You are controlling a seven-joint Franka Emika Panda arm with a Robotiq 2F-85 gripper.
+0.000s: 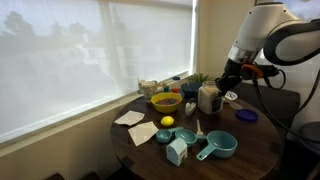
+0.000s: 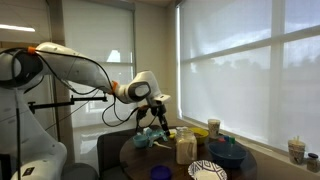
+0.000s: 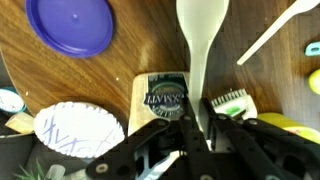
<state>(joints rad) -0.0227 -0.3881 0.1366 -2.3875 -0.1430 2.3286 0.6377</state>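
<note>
Black gripper (image 3: 200,140) pinches a long white plastic spoon (image 3: 200,40) by its handle; seemingly light, stiff, slippery, with a pale-lidded jar (image 3: 165,98) just beneath.

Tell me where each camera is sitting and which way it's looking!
Exterior view: stands off the round table, facing the window blinds; the arm shows at upper right, its gripper near the jar.
Exterior view: stands beside the table, looking along the window blinds; the arm reaches in from the left.
Wrist view: sits on the wrist, looking down at the table; the gripper shows at the bottom, shut on a white spoon.
Shared: the wrist view and an exterior view both show the purple lid.
</note>
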